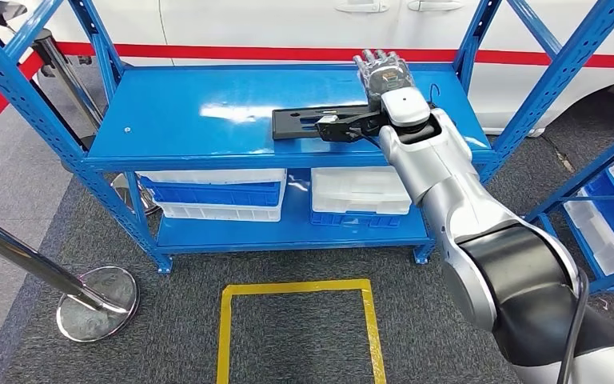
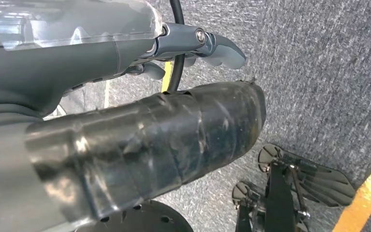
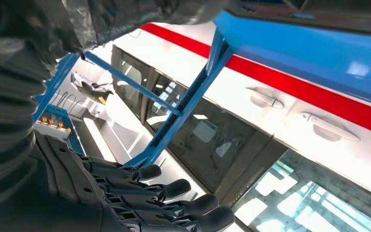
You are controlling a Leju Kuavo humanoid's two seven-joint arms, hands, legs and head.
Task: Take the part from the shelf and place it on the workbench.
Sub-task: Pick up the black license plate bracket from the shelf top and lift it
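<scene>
A flat black part lies on the top board of the blue shelf, right of its middle. My right hand is stretched over the shelf at the part's right end. Its fingers point toward the back edge and its wrist camera mount lies across the end of the part. In the right wrist view the fingers are straight and apart with nothing between them. My left hand hangs above the grey carpet and holds nothing.
White and blue bins fill the lower shelf board. A white car with a red barrier belt in front of it stands behind the shelf. A chrome stanchion base sits at the left, a yellow floor square in front, and another blue shelf at the right.
</scene>
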